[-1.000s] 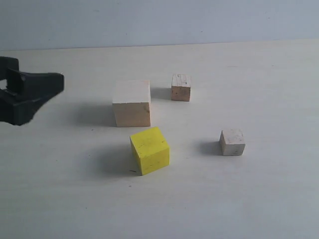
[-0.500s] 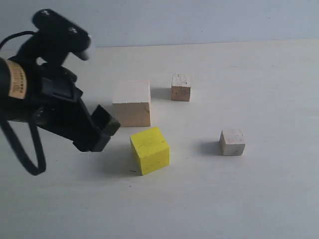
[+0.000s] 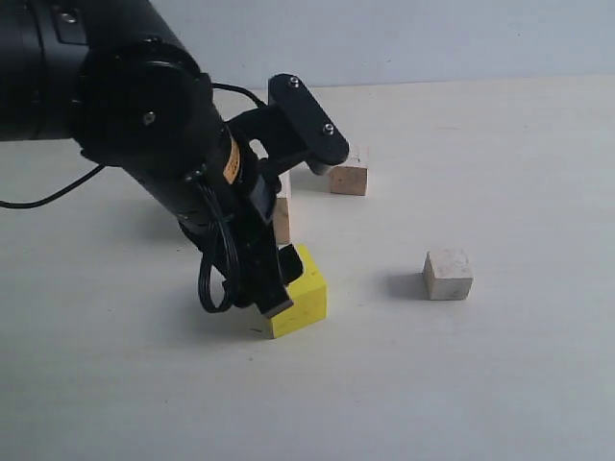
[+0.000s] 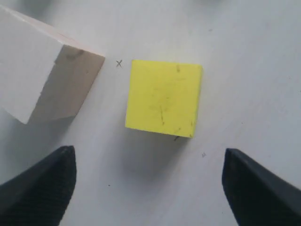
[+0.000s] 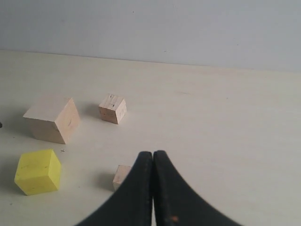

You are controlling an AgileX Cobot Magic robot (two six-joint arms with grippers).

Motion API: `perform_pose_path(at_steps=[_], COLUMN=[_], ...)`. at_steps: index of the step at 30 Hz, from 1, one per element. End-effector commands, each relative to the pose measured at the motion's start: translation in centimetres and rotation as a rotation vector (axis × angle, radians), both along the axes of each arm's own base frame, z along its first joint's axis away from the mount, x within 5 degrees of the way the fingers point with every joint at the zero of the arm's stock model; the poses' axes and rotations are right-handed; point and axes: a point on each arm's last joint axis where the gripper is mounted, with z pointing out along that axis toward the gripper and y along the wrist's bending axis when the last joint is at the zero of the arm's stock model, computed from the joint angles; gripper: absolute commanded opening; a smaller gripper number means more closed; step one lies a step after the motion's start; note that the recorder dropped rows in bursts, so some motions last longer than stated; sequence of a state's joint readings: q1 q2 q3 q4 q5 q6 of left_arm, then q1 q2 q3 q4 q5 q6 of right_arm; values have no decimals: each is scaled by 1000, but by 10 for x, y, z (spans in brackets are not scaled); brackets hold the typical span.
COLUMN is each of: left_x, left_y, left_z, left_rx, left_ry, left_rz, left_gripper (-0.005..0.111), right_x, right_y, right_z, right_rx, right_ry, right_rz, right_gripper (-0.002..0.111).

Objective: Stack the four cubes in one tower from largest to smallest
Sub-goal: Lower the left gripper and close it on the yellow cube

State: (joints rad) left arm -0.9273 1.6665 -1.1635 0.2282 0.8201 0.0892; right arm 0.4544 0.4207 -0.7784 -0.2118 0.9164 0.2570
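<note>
The yellow cube [image 3: 307,288] [image 4: 163,99] lies near the middle of the table. My left gripper [image 3: 279,284] [image 4: 148,183] hangs open close above its left side, touching nothing, with the fingers [image 4: 47,188] wide apart. The large pale wood cube [image 4: 42,84] [image 5: 51,117] sits just behind the yellow one; in the exterior view only a sliver of this wood cube [image 3: 282,209] shows behind the arm. One small cube [image 3: 350,179] [image 5: 113,108] stands at the back, another small cube [image 3: 448,275] [image 5: 122,175] to the right. My right gripper [image 5: 153,157] is shut and empty, outside the exterior view.
The pale table [image 3: 500,384] carries only the cubes. The bulky left arm [image 3: 144,115] and its cable [image 3: 216,279] cover the left-centre area. A plain wall [image 3: 432,38] runs along the table's far edge.
My left arm has swept in from the far left and come down over the yellow cube, now hiding most of the large wood cube. The cubes have not moved.
</note>
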Motion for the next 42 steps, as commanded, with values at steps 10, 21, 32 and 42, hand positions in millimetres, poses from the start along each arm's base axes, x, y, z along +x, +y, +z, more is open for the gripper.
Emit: perform_pose_path(at_steps=[10, 21, 32, 42], left_x=[7, 26, 30, 48], left_y=[-10, -22, -22, -34], left_z=[-7, -10, -27, -51], left_rx=[16, -65, 30, 129], left_ry=[60, 282, 291, 260], left_rz=[89, 181, 36, -77], left_gripper=[81, 81, 81, 81], right_x=[-1, -3, -7, -8], right_y=[1, 1, 8, 8], right_z=[-1, -4, -7, -8], right_rx=[10, 15, 98, 66], right_ry=[3, 44, 113, 117], right_rz=[7, 10, 59, 70], right_gripper=[0, 0, 0, 0])
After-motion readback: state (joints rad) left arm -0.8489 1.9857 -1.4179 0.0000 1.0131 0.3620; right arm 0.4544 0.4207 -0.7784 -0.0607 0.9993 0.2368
